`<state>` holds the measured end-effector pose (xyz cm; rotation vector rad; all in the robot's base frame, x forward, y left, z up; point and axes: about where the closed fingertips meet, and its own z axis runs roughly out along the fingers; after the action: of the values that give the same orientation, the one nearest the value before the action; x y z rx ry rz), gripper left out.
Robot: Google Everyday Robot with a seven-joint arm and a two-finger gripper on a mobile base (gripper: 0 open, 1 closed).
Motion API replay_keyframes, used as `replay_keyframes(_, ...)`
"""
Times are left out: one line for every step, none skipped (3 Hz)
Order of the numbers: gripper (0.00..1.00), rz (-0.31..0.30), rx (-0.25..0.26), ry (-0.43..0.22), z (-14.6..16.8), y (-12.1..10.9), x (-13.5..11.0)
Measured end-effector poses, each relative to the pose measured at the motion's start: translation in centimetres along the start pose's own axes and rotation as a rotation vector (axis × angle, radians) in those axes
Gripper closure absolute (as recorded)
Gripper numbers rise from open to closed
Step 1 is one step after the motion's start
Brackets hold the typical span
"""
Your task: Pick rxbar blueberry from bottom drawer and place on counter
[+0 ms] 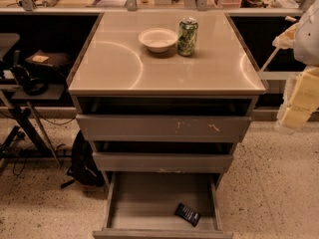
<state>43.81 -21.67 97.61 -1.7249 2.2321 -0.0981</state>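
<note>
The rxbar blueberry, a small dark bar, lies flat on the grey floor of the bottom drawer, toward its front right. The drawer is pulled open at the foot of the cabinet. The counter is the glossy beige top above it. My gripper is at the upper right, off the counter's right edge and far above the bar, with the pale wrist above it. Nothing shows in it.
A white bowl and a green can stand on the counter's far middle. Two scuffed grey drawers sit above the open one. A stand with headphones and a dark bag are at the left.
</note>
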Motion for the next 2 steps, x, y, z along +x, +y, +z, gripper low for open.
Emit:
replay_keyframes(0.0, 0.0, 0.0, 0.0, 0.0, 0.0, 0.0)
replay_keyframes(0.0, -0.006, 0.011, -0.025, 0.35, 0.69, 0.01)
